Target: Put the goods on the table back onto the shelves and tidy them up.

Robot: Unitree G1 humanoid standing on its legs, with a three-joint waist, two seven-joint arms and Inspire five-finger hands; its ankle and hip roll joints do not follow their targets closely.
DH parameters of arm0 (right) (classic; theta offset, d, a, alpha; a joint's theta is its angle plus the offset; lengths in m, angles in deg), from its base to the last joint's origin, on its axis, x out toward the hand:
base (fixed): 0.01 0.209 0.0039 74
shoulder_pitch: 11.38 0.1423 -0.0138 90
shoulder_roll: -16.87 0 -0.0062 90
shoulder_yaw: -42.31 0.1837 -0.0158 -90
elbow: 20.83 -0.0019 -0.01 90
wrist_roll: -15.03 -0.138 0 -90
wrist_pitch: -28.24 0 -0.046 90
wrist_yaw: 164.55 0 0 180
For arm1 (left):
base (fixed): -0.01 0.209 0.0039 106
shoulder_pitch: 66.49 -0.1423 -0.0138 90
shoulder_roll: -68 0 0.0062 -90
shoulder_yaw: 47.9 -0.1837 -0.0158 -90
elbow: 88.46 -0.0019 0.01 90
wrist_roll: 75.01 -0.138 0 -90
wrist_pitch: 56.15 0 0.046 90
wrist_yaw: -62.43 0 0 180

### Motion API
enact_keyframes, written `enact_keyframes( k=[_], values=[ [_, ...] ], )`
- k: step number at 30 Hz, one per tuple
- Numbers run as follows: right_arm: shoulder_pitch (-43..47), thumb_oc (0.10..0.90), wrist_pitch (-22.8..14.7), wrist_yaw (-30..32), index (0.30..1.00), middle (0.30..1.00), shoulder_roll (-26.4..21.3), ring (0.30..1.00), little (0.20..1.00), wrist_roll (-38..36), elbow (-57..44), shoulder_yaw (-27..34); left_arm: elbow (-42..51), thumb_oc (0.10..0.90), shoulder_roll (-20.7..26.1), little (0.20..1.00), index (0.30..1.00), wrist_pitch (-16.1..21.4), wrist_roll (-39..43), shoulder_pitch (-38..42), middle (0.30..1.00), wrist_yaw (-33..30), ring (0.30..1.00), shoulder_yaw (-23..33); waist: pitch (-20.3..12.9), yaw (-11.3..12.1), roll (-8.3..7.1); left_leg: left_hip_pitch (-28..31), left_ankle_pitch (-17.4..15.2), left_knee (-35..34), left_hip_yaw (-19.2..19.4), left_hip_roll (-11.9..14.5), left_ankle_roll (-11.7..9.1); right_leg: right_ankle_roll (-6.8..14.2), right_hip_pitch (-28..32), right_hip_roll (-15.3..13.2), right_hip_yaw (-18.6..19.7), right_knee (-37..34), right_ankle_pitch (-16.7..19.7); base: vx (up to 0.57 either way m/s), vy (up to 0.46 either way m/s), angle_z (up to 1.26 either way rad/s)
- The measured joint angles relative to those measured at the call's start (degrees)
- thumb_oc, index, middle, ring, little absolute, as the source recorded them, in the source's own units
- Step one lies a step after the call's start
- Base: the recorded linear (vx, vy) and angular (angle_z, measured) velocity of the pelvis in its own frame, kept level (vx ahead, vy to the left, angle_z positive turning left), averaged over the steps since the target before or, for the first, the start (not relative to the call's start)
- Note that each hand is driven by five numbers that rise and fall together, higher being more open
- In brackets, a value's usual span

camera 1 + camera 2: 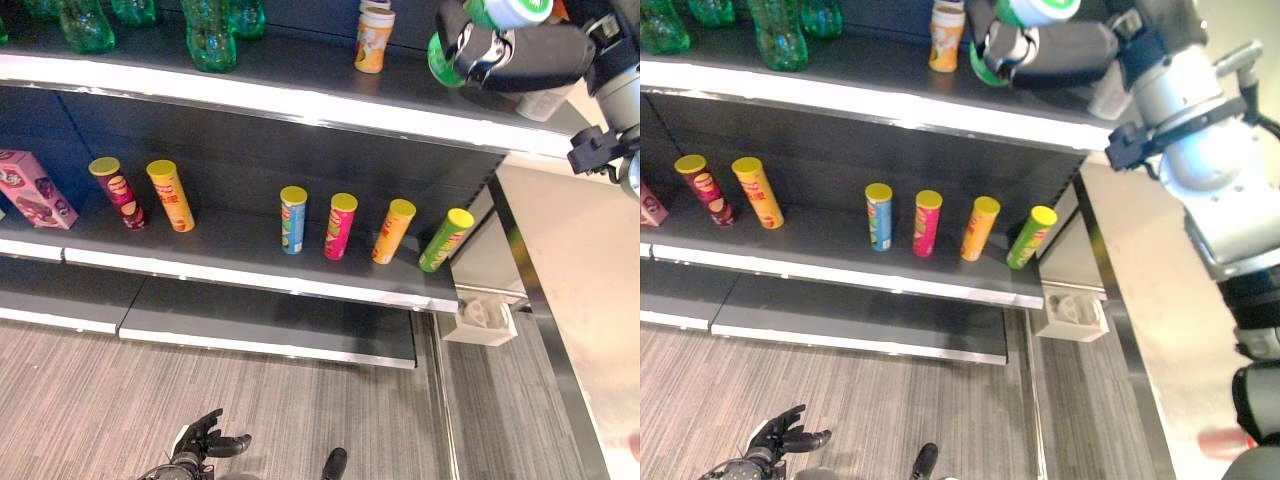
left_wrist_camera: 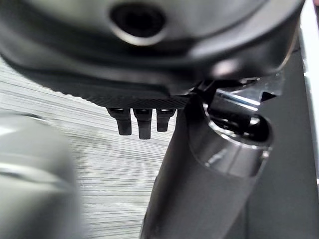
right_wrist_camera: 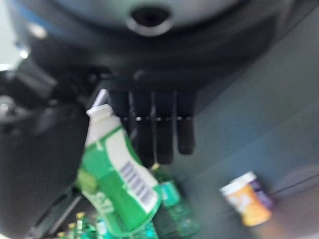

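At the upper right of the frame the right hand (image 1: 1060, 45), fingers curled round a green bottle (image 3: 117, 179), should lower it upright onto the top shelf (image 1: 330, 95) beside the orange cup (image 1: 373, 40), while the left hand (image 1: 205, 440) hangs relaxed low down.

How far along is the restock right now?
Not done yet: six chip tubes stand on the middle shelf, green bottles and an orange cup on the top shelf. In hand: the right hand holds a green and white bottle over the top shelf, not yet set down. The left hand hangs open near the floor. Whatever else remains can't be judged.
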Motion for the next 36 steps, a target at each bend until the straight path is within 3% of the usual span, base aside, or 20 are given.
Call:
enact_keyframes(
  k=[3,4,7,8,9,10,11,13,14,16,26,36],
  values=[
    [0.42,0.4,0.06,-0.1,0.3,0.3,0.11,0.3,0.3,-1.92,2.37,-0.24,-1.32,0.8,0.05,0.9,0.9,-0.12,0.46,0.1,0.9,0.18,0.9,-0.45,0.41,-0.2,-0.38,0.71,0.75,-16.43,4.08,-0.63,1.23,0.78,0.36,0.14,-0.33,-0.21,-0.56,0.07,0.113,0.04],
    [0.41,0.4,0.34,-0.14,0.3,0.3,0.2,0.3,0.3,-2.29,3.49,-0.53,-1.2,0.8,0.01,0.9,0.9,-0.1,0.4,0.2,0.9,0.18,0.9,-1.47,0.55,-0.16,0.44,1.25,3.52,-22.64,3.82,-1.04,3.1,1.61,0.47,0.27,-0.05,0.1,-0.42,0.12,0.162,-0.09],
    [0.9,0.4,0.37,-0.53,0.3,0.3,0.92,0.3,0.3,-3.11,8.93,-2.29,-1.85,0.8,-0.6,0.9,0.9,-0.09,0.36,0.48,0.9,0.41,0.9,-2.35,0.7,-1.19,3.51,1.27,4.54,-32.09,0.3,-0.95,3.67,5.06,0.75,0.38,0.14,-0.27,-0.63,0.13,0.12,-0.11],
    [0.86,0.4,0.93,-0.7,0.3,0.3,1.14,0.3,0.3,-3.16,10.96,-3.24,-1.85,0.8,-0.49,0.9,0.9,-0.08,0.41,0.28,0.9,0.32,0.9,-2.18,0.72,-1.25,3.84,1.71,8.16,-32.34,0.28,-2.0,5.96,6.6,1.01,-0.48,0.44,-0.26,-0.49,0.16,0.15,-0.17],
    [0.75,0.4,1.72,-1.22,0.3,0.3,1.7,0.3,0.3,-3.15,12.33,-4.11,-1.8,0.8,-0.04,0.9,0.9,-0.08,0.41,-0.23,0.9,0.04,0.9,-2.12,0.28,-1.44,3.09,2.56,8.49,-33.46,0.77,-4.11,6.74,8.41,1.08,-2.47,1.03,-0.26,-0.59,0.14,0.153,-0.06],
    [0.76,0.4,2.32,-1.36,0.3,0.3,1.73,0.3,0.3,-3.16,12.64,-4.57,-1.76,0.8,0.15,0.9,0.9,-0.09,0.41,-0.07,0.9,-0.02,0.9,-2.13,0.11,-1.88,2.81,2.88,8.06,-33.41,0.87,-5.64,7.43,9.19,1.43,-3.84,1.15,-0.26,-0.35,0.14,0.161,0.16],
    [0.77,0.4,2.64,-1.41,0.3,0.3,1.85,0.3,0.3,-3.16,12.54,-5.16,-1.52,0.8,0.59,0.9,0.9,-0.06,0.4,-0.6,0.9,-0.09,0.9,-2.04,-0.07,-1.8,2.62,4.3,7.14,-33.38,1.0,-9.0,9.22,11.0,3.01,-6.89,1.31,-0.23,0.42,0.13,0.175,0.27],
    [0.78,0.4,2.66,-1.59,0.3,0.3,1.98,0.3,0.3,-3.16,11.42,-5.2,-1.01,0.8,3.08,0.9,0.9,0.04,0.38,-0.21,0.9,-0.15,0.9,-0.89,-0.25,-0.92,2.34,5.17,6.38,-33.32,1.05,-10.88,10.33,11.59,3.89,-8.56,1.53,0.17,0.97,0.13,0.19,0.13],
    [0.9,0.4,2.9,-1.97,0.3,0.3,2.16,0.3,0.3,-3.16,12.2,-5.69,-0.97,0.8,3.84,0.9,0.9,0.05,0.38,0.52,0.9,-0.26,0.9,0.12,-0.28,0.2,2.29,6.43,6.25,-33.32,1.04,-10.86,10.53,11.75,5.02,-8.56,1.47,0.18,1.6,0.14,0.223,-0.05],
    [1.35,0.4,2.95,-2.23,0.3,0.3,3.34,0.3,0.3,-3.16,14.39,-5.91,-1.31,0.8,3.98,0.9,0.9,0.08,0.24,0.65,0.9,-0.22,0.9,0.08,-0.58,0.17,1.79,7.36,5.68,-33.32,1.64,-10.89,10.34,12.0,5.54,-8.25,1.49,0.2,1.78,0.12,0.178,-0.19],
    [3.62,0.4,4.34,-4.92,0.3,0.3,3.95,0.3,0.3,-3.25,16.3,-9.78,-1.51,0.8,3.13,0.9,0.9,0.1,-0.07,-0.42,0.9,-0.12,0.9,-1.34,-1.18,-1.68,-1.29,6.54,4.83,-33.38,4.02,-10.53,9.25,13.08,3.14,-8.11,1.74,0.16,0.29,0.03,0.03,-0.14],
    [3.62,0.4,4.37,-6.43,0.3,0.3,3.96,0.3,0.3,-3.98,16.95,-11.18,-1.49,0.8,3.12,0.9,0.9,0.13,-0.05,-1.52,0.9,-0.09,0.9,-1.39,-1.69,-1.69,-2.02,6.28,5.41,-33.34,5.08,-9.74,8.96,12.6,2.07,-7.27,2.99,0.16,0.64,0.01,-0.009,-0.06]
  ],
)
